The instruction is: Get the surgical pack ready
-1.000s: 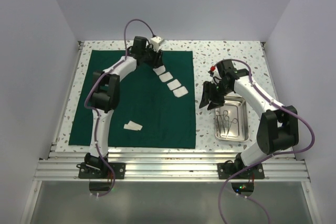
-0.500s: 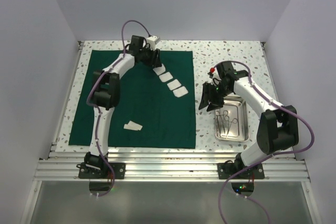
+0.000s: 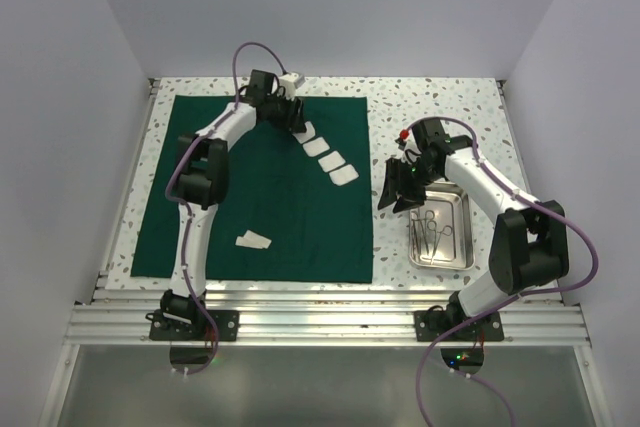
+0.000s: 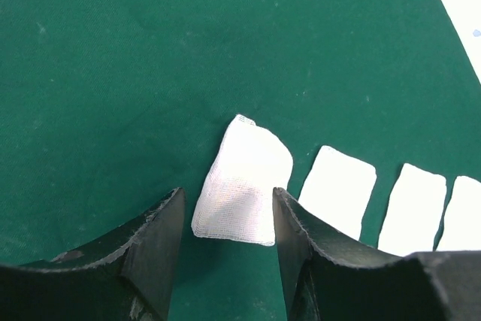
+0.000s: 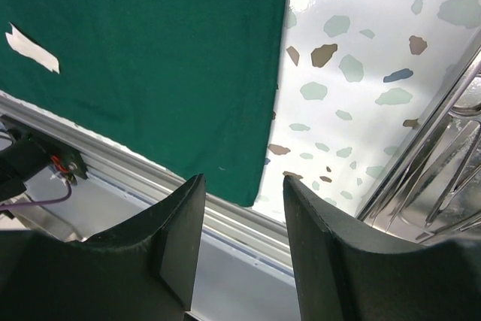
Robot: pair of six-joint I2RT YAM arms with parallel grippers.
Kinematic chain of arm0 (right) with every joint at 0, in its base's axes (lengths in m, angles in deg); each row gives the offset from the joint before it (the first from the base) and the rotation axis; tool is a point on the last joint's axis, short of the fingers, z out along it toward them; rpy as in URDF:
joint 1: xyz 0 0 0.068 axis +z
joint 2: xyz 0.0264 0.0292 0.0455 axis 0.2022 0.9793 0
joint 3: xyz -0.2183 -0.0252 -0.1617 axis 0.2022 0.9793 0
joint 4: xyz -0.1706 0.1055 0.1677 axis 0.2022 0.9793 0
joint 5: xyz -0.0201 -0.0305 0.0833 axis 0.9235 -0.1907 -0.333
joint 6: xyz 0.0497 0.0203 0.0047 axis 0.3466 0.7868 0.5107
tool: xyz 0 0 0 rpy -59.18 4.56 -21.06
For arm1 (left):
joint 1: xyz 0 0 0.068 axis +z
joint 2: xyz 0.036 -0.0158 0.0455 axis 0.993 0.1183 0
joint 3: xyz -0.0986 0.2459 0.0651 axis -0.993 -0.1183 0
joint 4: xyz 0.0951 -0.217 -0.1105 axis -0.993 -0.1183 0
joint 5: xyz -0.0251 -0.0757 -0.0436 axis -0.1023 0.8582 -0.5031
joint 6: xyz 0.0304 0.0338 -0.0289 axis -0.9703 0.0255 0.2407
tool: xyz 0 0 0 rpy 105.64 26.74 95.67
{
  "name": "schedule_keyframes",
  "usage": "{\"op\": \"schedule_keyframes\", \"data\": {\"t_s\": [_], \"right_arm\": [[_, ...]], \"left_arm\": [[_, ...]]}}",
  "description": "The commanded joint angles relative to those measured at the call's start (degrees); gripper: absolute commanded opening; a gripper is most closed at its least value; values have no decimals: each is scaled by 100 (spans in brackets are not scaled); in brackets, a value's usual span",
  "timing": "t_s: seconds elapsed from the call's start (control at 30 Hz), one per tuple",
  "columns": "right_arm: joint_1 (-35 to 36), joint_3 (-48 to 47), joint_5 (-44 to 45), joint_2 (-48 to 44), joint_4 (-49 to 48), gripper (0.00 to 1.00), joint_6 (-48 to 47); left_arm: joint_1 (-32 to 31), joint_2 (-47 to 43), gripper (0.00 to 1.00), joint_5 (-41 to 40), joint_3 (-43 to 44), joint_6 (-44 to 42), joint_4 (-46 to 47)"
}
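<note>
Lying nearest the front, one loose gauze piece point(image 3: 253, 240) rests on the dark green cloth point(image 3: 270, 207), spread flat on the table point(image 3: 440, 107). To its right, the steel tray point(image 3: 456, 207) holds the silvery instruments point(image 3: 430, 230). The right gripper point(image 3: 393, 202) hangs between cloth and tray, jaws apart, empty. Farther back runs a diagonal row of gauze squares point(image 3: 330, 159). The left gripper point(image 3: 297, 119) stands astride the far square point(image 4: 242, 182), jaws apart, unclamped.
</note>
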Motion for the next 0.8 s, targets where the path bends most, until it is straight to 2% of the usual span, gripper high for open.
{"op": "schedule_keyframes", "data": {"t_s": [0.0,0.3,0.77], "right_arm": [[-29,23,-203,-15,-96,50,49],[-20,102,-229,-59,-157,50,75],[-20,172,-247,-112,-175,50,84]], "left_arm": [[-26,-74,54,-65,-45,-169,-118],[-184,-74,52,-214,-176,-265,-233],[-246,-21,39,-714,-221,-309,-355]]}}
